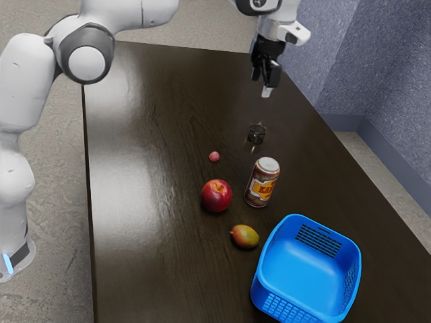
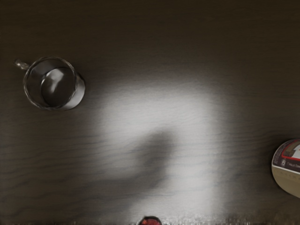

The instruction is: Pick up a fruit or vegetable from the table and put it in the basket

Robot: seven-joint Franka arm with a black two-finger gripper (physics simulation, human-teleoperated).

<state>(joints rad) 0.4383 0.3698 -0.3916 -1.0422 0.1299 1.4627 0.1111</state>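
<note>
Exterior view: a Franka gripper (image 1: pixel 267 74) hangs above the table (image 1: pixel 148 269), up beyond the drinks can (image 1: pixel 262 182), in what looks like the approach stage of a fruit pickup. The hand is empty; whether it is clenched or released cannot be told. The candidates lie on the wood: a red apple (image 1: pixel 216 196) beside the can, toward the exterior view's left, and a yellow-red mango (image 1: pixel 244 236) on the can's near side. The blue basket (image 1: pixel 308 272) sits nearer the camera than the can; a glass mug (image 1: pixel 256 133) stands beyond it. The next move likely calls for centring over one fruit, then descending without knocking the can.
</note>
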